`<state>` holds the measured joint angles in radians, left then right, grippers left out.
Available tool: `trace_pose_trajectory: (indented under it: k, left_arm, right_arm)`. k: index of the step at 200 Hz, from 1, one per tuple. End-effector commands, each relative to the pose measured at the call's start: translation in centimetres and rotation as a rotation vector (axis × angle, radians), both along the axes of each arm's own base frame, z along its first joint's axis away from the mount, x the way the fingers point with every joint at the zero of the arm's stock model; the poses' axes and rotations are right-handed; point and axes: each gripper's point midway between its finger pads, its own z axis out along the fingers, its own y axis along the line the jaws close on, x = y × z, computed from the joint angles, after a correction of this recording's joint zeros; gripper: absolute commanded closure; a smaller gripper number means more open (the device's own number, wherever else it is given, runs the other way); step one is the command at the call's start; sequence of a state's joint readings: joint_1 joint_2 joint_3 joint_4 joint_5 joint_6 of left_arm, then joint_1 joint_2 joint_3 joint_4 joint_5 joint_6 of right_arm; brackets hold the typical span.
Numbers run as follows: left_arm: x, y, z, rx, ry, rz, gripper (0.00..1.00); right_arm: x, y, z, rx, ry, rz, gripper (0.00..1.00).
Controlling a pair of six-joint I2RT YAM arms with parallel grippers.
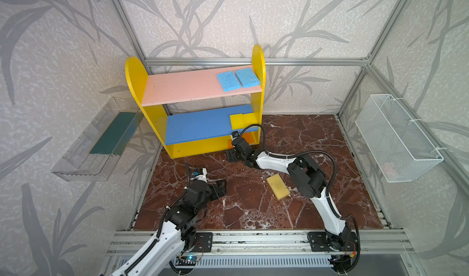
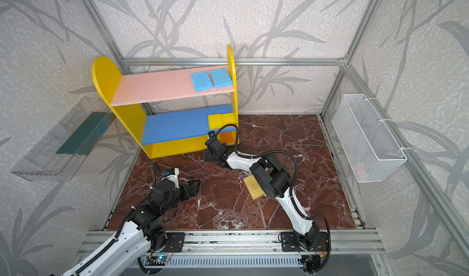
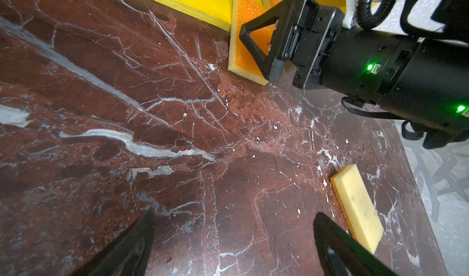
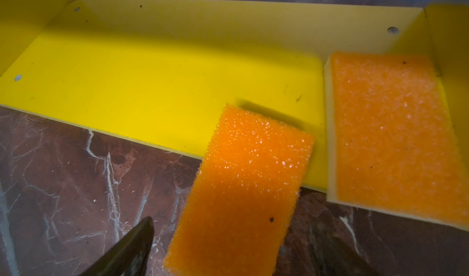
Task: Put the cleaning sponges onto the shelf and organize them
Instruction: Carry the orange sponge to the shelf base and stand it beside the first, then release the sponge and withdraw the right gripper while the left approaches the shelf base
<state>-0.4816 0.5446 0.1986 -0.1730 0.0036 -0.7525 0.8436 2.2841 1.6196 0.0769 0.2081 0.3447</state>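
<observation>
Mid-frame in both top views, the right claw point(image 4: 233, 224) stands wide, jaws clear of the orange sponge point(image 4: 241, 185) lying askew, half on the shelf's yellow base point(image 4: 152, 84), half on the table point(image 4: 63, 185). Likely light, squashy foam: pinch its long sides gently. The left claw point(image 3: 234, 211) gapes empty, lower left.

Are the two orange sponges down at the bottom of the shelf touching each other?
Apart. The right wrist view shows a strip of the yellow base between the nearer orange sponge and the corner orange sponge.
</observation>
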Motion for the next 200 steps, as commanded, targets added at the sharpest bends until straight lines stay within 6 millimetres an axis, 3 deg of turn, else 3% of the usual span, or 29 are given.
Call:
trace_pose_trajectory:
  k: [1,16,29,67,89,150,176,200]
  left_arm:
    - [-0.1,0.4,-0.2,0.008,0.012,0.018,0.05]
    - [0.1,0.5,0.1,0.007,0.003,0.026,0.09]
    - [0.3,0.5,0.2,0.001,-0.006,0.032,0.17]
    - [1.8,-0.4,0.2,-0.029,-0.001,0.039,0.68]
    - [3.1,-1.2,0.3,-0.032,0.002,0.036,1.00]
    - [8.5,-3.4,0.8,-0.102,-0.003,0.105,1.00]
    - [10.8,-4.5,-0.5,-0.126,0.069,0.147,1.00]
    - [12.4,-5.5,-1.2,-0.166,0.102,0.172,1.00]
  right_arm:
    - [-0.6,-0.4,3.0,0.060,-0.030,0.020,0.07]
    - [-1.6,-1.3,3.8,0.092,-0.027,0.027,0.11]
    - [-2.5,-2.5,4.6,0.133,-0.015,0.027,0.21]
    - [-4.4,-8.0,5.9,0.256,0.057,-0.001,0.79]
    - [-5.4,-11.4,6.9,0.275,0.071,-0.020,0.90]
    - [-8.9,-19.2,9.1,0.334,0.115,-0.060,0.89]
    - [-10.0,-21.1,9.6,0.346,0.131,-0.096,0.86]
    - [-10.9,-21.8,10.4,0.383,0.119,-0.110,0.86]
